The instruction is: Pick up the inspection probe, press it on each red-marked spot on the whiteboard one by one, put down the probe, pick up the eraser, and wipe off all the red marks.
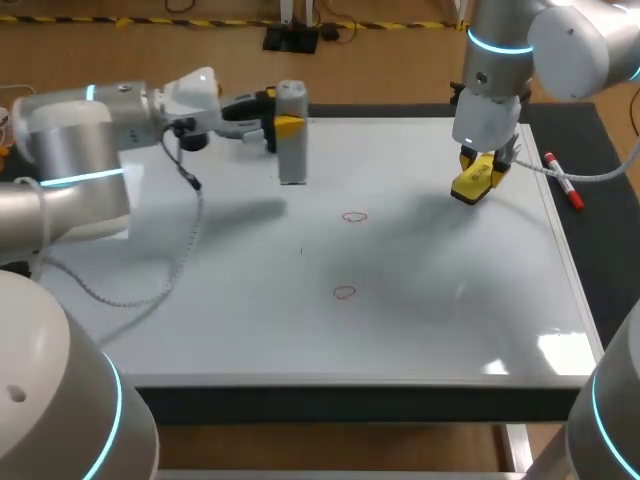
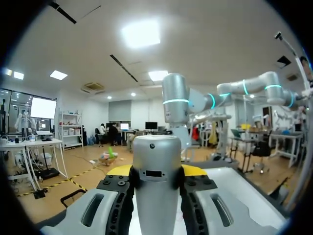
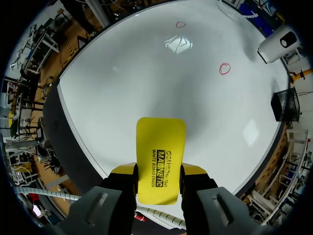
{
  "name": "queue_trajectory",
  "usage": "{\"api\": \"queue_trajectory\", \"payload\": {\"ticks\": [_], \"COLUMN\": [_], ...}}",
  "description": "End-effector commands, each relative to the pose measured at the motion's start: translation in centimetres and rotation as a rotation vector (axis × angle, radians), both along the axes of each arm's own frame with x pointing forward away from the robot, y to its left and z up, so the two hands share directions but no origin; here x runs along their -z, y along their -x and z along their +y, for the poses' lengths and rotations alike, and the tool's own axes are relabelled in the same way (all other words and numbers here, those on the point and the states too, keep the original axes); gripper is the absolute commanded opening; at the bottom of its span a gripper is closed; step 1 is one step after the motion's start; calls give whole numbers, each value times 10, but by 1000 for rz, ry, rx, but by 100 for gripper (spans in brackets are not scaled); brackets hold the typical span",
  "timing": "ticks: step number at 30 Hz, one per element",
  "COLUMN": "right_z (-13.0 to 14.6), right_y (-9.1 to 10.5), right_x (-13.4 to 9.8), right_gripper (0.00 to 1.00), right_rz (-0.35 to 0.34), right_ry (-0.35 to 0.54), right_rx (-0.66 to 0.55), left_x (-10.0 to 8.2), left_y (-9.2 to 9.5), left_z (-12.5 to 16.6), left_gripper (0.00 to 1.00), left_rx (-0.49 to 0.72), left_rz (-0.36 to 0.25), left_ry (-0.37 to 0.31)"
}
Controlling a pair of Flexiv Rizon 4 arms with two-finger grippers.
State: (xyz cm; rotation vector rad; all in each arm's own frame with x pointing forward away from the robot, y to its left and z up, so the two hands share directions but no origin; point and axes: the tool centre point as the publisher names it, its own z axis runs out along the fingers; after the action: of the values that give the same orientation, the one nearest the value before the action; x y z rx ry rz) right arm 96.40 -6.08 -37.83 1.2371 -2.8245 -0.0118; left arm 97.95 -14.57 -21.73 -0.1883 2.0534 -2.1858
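Your right tool (image 3: 159,182) pinches eraser (image 3: 160,152) above whiteboard (image 1: 450,310) | left tool (image 2: 156,171) clamps upright probe (image 2: 156,152) | lay eraser flat; sweep far red mark (image 1: 354,216), then near red mark (image 1: 344,292).

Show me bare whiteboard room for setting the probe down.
Bare: the near strip of the whiteboard, between the nearer red mark and its front edge; right of the nearer red mark, up to the side edge. Crowded: the far edge, where the left gripper holds the probe, the right gripper the eraser.
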Motion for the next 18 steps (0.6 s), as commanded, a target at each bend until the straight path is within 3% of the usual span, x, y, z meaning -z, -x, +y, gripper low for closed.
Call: {"api": "queue_trajectory", "payload": {"ticks": [1, 18], "right_z": [0, 0], "right_y": [-1, -1], "right_x": [-1, -1], "right_gripper": [0, 0], "right_rz": [2, 2], "right_ry": [4, 4], "right_rx": [-1, -1], "left_x": [-11, -14], "left_y": [13, 3], "left_z": [41, 129], "left_gripper": [0, 0], "left_rx": [-61, -153], "left_rz": [-3, -25], "left_ry": [-12, -42]}}
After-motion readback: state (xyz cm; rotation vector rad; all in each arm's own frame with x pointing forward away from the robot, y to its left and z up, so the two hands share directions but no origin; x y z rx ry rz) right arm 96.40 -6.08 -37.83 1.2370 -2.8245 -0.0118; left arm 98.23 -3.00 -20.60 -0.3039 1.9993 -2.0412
